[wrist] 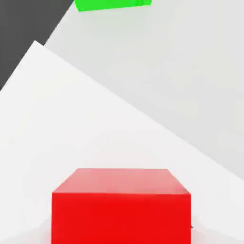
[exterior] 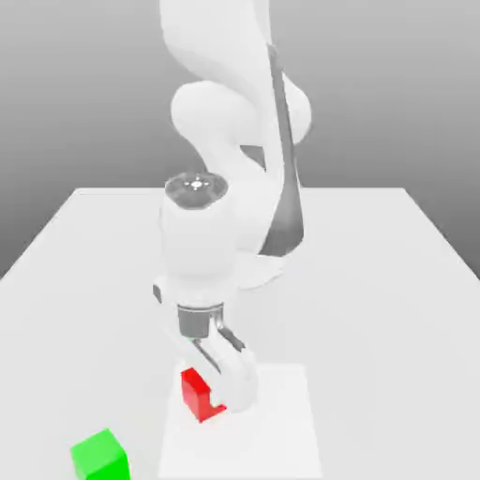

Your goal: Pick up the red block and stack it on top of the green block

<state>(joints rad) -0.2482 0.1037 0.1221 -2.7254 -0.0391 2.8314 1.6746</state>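
The red block (exterior: 197, 393) is at the near end of the table, on the exterior view's left part of a lighter white square (exterior: 272, 441). My gripper (exterior: 225, 389) reaches down right against it and hides the block's side toward the exterior view's right. In the hand view the red block (wrist: 121, 207) looms very close and large. The green block (exterior: 100, 457) sits on the table nearer the front, toward the exterior view's left of the red one and apart from it. Only an edge of the green block (wrist: 113, 5) shows in the hand view.
The white table (exterior: 394, 281) stretches back to the arm's base (exterior: 267, 267). The lighter square's front corner lies close to the green block. A dark floor area (wrist: 24, 33) shows past the table's edge in the hand view.
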